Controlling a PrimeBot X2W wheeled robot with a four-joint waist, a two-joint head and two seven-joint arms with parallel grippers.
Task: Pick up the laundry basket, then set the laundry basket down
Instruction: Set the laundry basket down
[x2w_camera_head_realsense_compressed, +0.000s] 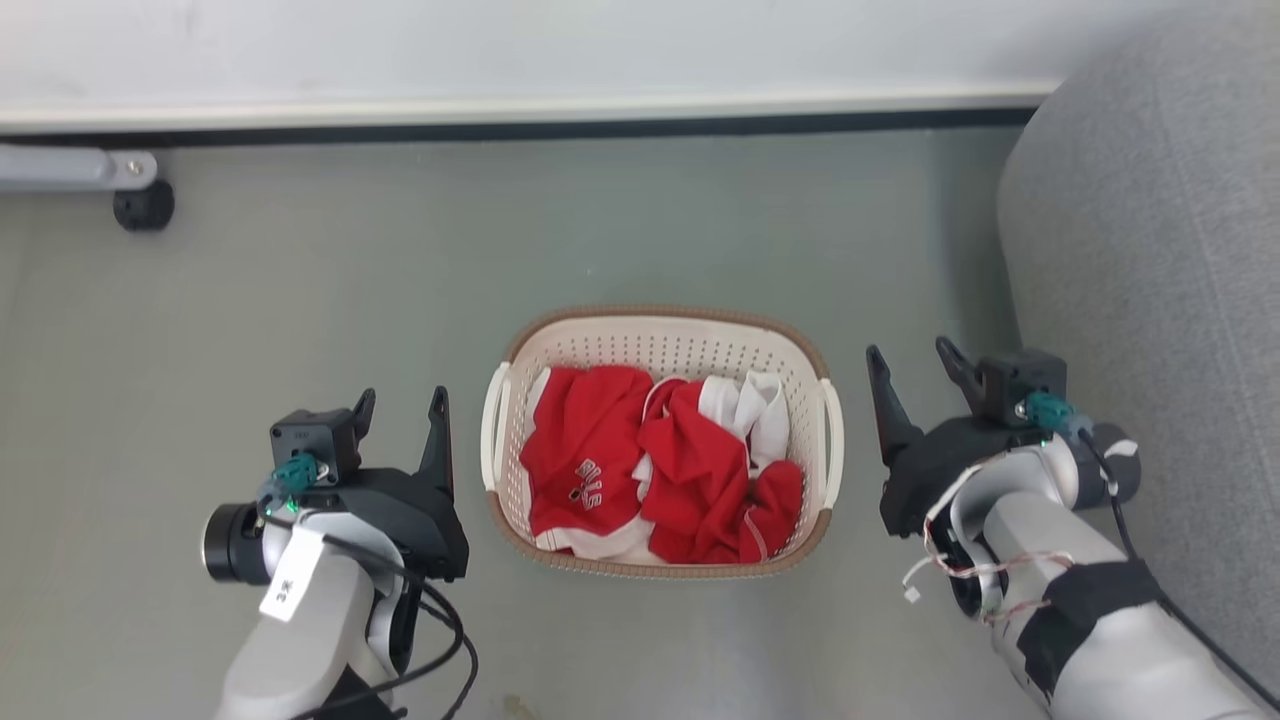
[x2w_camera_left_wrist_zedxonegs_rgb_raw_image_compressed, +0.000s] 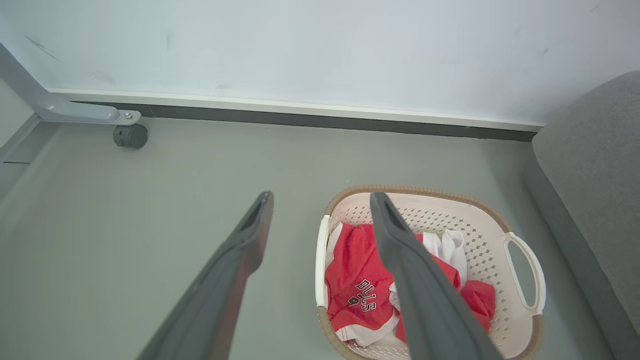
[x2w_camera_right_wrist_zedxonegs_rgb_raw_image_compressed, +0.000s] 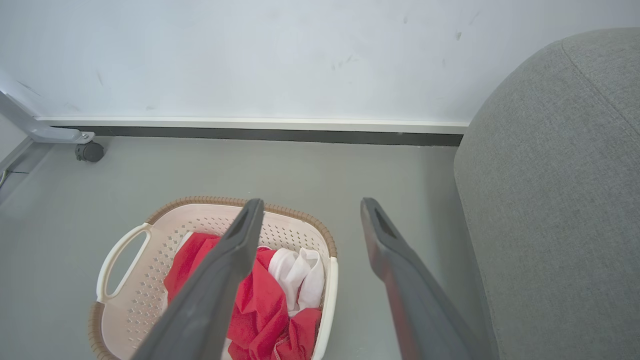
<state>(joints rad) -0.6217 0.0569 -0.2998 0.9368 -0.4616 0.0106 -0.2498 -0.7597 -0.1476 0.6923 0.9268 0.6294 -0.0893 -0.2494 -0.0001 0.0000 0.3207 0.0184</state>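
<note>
The laundry basket (x2w_camera_head_realsense_compressed: 672, 345) stands on the grey floor, cream-white and perforated, with a brown rim and white loop handles on both sides. Red and white clothes (x2w_camera_head_realsense_compressed: 640, 465) lie inside it. My left gripper (x2w_camera_head_realsense_compressed: 402, 402) is open just left of the basket's left handle (x2w_camera_head_realsense_compressed: 492, 425), apart from it. On the other side, my right gripper (x2w_camera_head_realsense_compressed: 912, 360) is open a little right of the right handle (x2w_camera_head_realsense_compressed: 833, 430), also clear of it. The left wrist view shows the basket (x2w_camera_left_wrist_zedxonegs_rgb_raw_image_compressed: 480, 220) beyond my left gripper (x2w_camera_left_wrist_zedxonegs_rgb_raw_image_compressed: 320, 197). In the right wrist view the basket (x2w_camera_right_wrist_zedxonegs_rgb_raw_image_compressed: 150, 280) lies left of my right gripper (x2w_camera_right_wrist_zedxonegs_rgb_raw_image_compressed: 311, 202).
A grey sofa (x2w_camera_head_realsense_compressed: 1150, 250) fills the right side, close to my right arm. A white wall with a dark skirting strip (x2w_camera_head_realsense_compressed: 520, 128) runs along the back. A grey metal leg with a black caster (x2w_camera_head_realsense_compressed: 143, 205) sits at the back left.
</note>
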